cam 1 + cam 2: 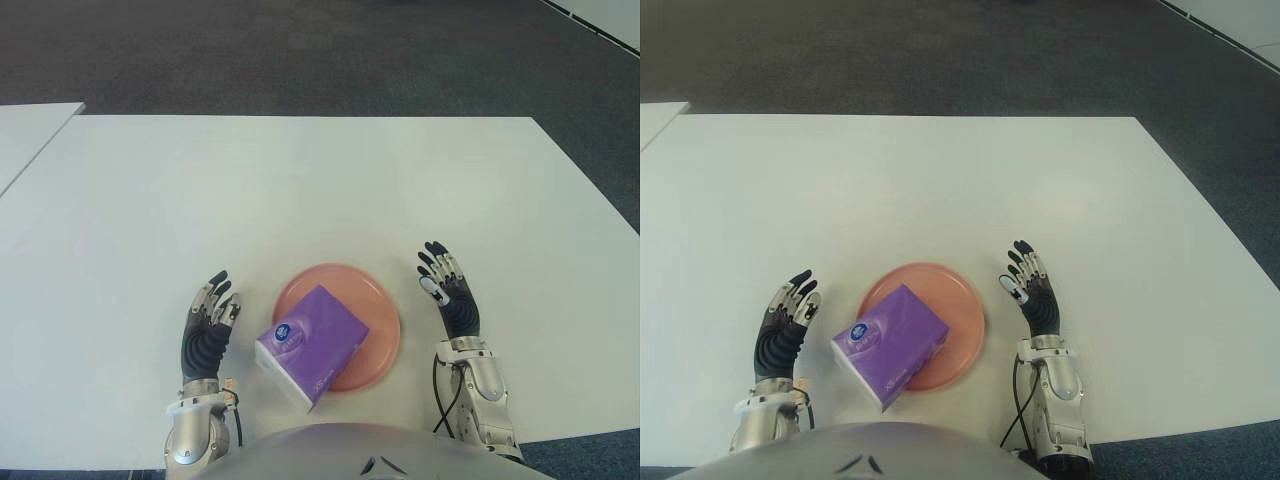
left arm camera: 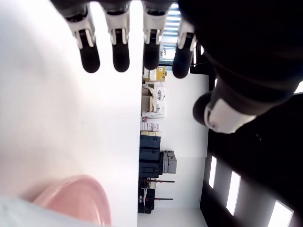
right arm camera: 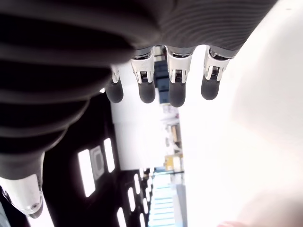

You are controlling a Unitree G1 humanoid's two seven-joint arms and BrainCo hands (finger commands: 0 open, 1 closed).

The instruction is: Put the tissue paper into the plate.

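Tissue pack on the plate, both our hands empty and flanking it.

Nearest us, the purple tissue pack [image 1: 311, 346] lies tilted on the pink plate [image 1: 382, 318], its near corner hanging over the plate's near-left rim above the white table [image 1: 300, 190]. Our left hand [image 1: 207, 329] sits just left of the pack, fingers [image 2: 120, 51] straight and spread, holding nothing; the plate rim shows at the edge of its wrist view. Our right hand [image 1: 447, 293] sits just right of the plate, apart from it, fingers [image 3: 176, 87] extended and slightly spread, also holding nothing. Pack and plate lie between the two hands, closer to the left one. Past the fingertips we see only bare table, then dark carpet [image 1: 300, 50] beyond its far edge.
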